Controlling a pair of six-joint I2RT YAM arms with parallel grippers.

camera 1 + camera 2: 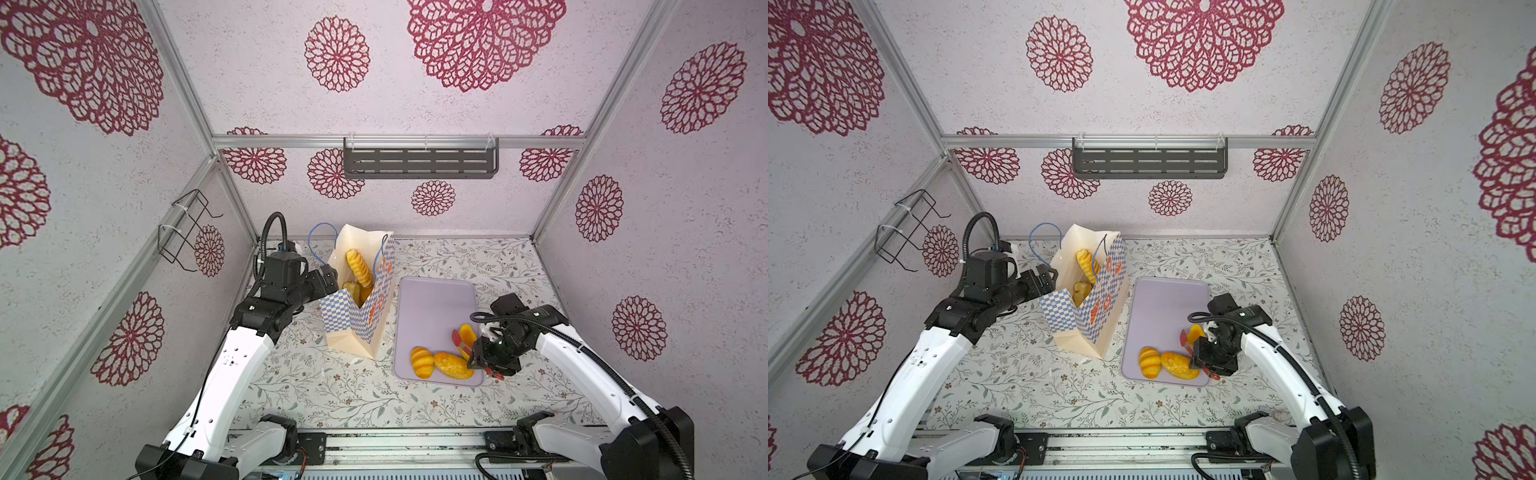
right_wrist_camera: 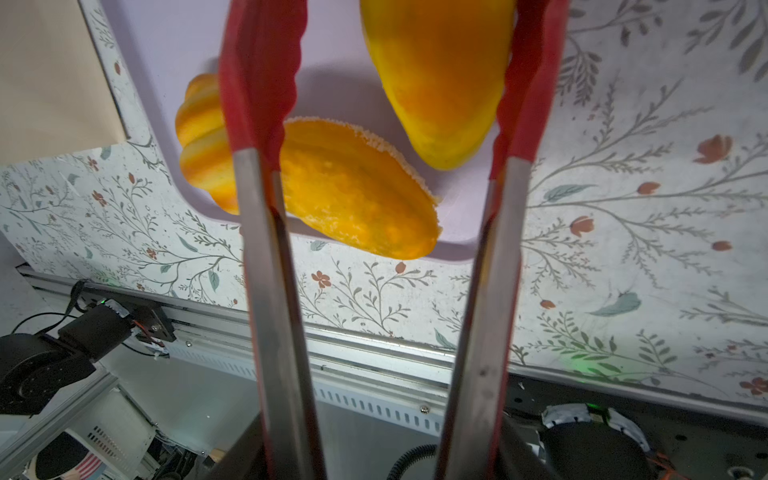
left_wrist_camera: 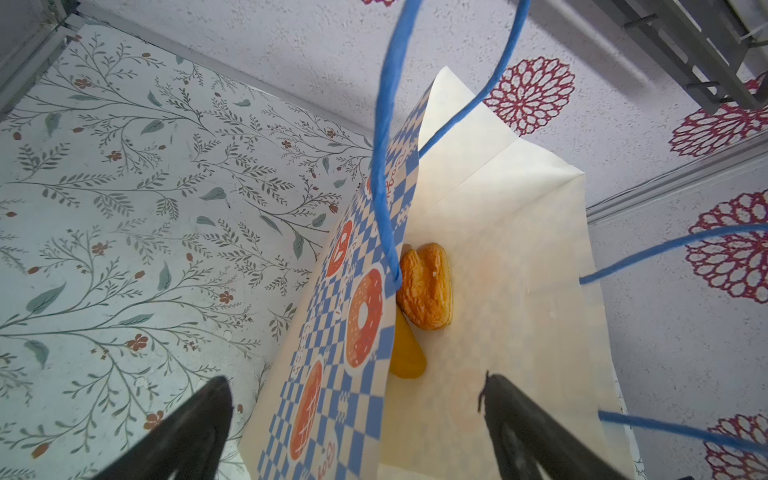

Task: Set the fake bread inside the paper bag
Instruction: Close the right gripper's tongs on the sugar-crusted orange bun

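The paper bag (image 1: pixel 357 320) stands open at the left of the table, with a spiral loaf (image 1: pixel 359 266) and other fake bread (image 3: pixel 426 286) inside. My left gripper (image 3: pixel 355 380) is open, one finger inside the bag's checked wall and one outside it. My right gripper (image 1: pixel 484 353) holds red-tipped metal tongs (image 2: pixel 266 249). The tongs are open around a yellow-orange piece of fake bread (image 2: pixel 436 75) on the lilac tray (image 1: pixel 432 307). On the tray's near end lie a ridged loaf (image 1: pixel 422 362) and a long roll (image 1: pixel 453 365).
A dark slotted shelf (image 1: pixel 419 162) hangs on the back wall. A wire rack (image 1: pixel 187 232) is fixed to the left wall. The arms' metal rail (image 1: pixel 399 444) runs along the table's front edge. The bag's blue cord handles (image 3: pixel 386 166) loop over its mouth.
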